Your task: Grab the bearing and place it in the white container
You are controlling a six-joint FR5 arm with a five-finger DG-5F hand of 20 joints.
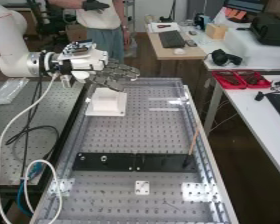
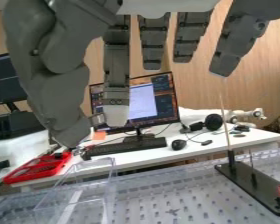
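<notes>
Because the dark hand [image 1: 109,76] has its thumb brought in towards one finger, seemingly pinching the bearing [image 2: 97,119] at the tips while the other fingers hang nearly straight, the chief risk is a slip. So small a part offers little to grip; a slight twist or uneven easing of thumb and finger could tip it out early. The white container [image 1: 107,101] stands close below the hand in the high view, though I cannot tell whether the bearing is over its opening. Released off centre, it could strike the rim and roll across the perforated bench [image 1: 117,132]; lowered too far, the fingers could knock the container. The smaller nut [image 1: 82,158] and larger nut [image 1: 104,158] stand on the black bar [image 1: 164,162], well apart from the container, as does the upright thin stick [image 1: 194,140]. Nothing seems to block the drop, but the looping white cable [image 1: 12,117] could snag on a wide swing.
</notes>
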